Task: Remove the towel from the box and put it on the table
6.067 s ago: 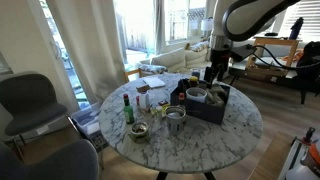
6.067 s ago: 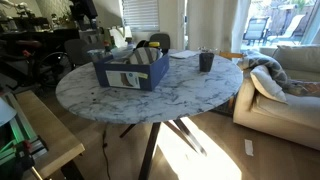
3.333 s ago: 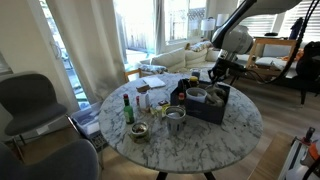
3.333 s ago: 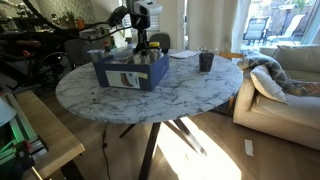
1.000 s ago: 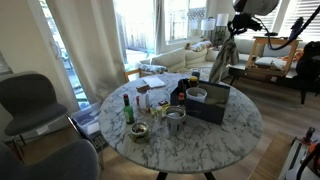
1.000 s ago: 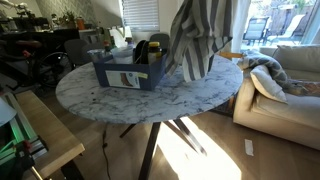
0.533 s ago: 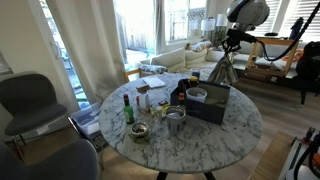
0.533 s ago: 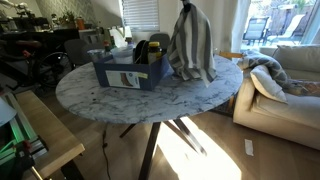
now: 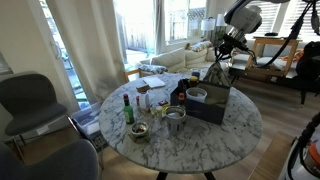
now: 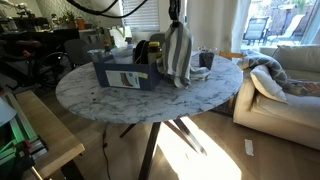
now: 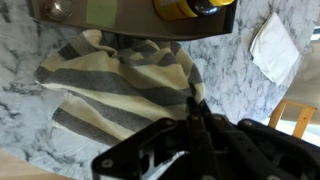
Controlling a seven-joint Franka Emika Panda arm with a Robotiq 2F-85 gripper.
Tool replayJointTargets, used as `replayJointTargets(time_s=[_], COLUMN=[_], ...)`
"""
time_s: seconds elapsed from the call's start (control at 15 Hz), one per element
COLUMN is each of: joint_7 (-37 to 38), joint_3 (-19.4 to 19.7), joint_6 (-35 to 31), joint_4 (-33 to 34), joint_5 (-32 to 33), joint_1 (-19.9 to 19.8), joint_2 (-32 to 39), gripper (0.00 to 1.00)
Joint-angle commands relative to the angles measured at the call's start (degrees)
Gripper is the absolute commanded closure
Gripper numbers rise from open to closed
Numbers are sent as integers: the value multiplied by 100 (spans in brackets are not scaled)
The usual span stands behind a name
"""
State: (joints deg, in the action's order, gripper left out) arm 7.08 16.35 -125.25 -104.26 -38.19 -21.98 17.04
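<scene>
Your claw (image 10: 175, 14) is closed tight on the top of the grey-and-cream striped cloth towel (image 10: 177, 55), with the jaws pinched together on a bunched fold and no gap showing between them. In the wrist view the black fingers (image 11: 200, 135) meet just where the fabric gathers, and the rest of the towel (image 11: 120, 85) fans out below them over the marble.

The towel is out of the dark blue rectangular box (image 10: 125, 75) and hangs straight down from your claw in a long drape. In both exterior views it hangs just beside the box's end, on the side towards the dark cup (image 10: 205, 60). Its lower folds appear to reach the round white marble table (image 10: 100, 95), right against the box wall; whether they press on the surface or only brush it you cannot tell for certain. The upper part is lifted clear, above the box rim.

In an exterior view the claw (image 9: 227, 48) is above the far end of the box (image 9: 210, 108), with the towel (image 9: 218, 72) beneath it. From the wrist you also see the box edge (image 11: 110, 12) along the top of the frame and a folded white paper napkin (image 11: 272, 45) lying on the marble, well apart from the towel.
</scene>
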Motion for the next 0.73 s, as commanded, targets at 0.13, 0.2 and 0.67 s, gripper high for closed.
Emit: replayJointTargets(time_s=[0.13,0.2,0.67], joint_7=[-83,-106,-796], joint_3=[-176,-164,-210], joint_6=[526,559,1057], joint_4=[906,931,753], joint_5=[-582,-499,-467], joint_1=[-285,-271,-44], joint_2=[647,549,-315], gripper=[65,58,30])
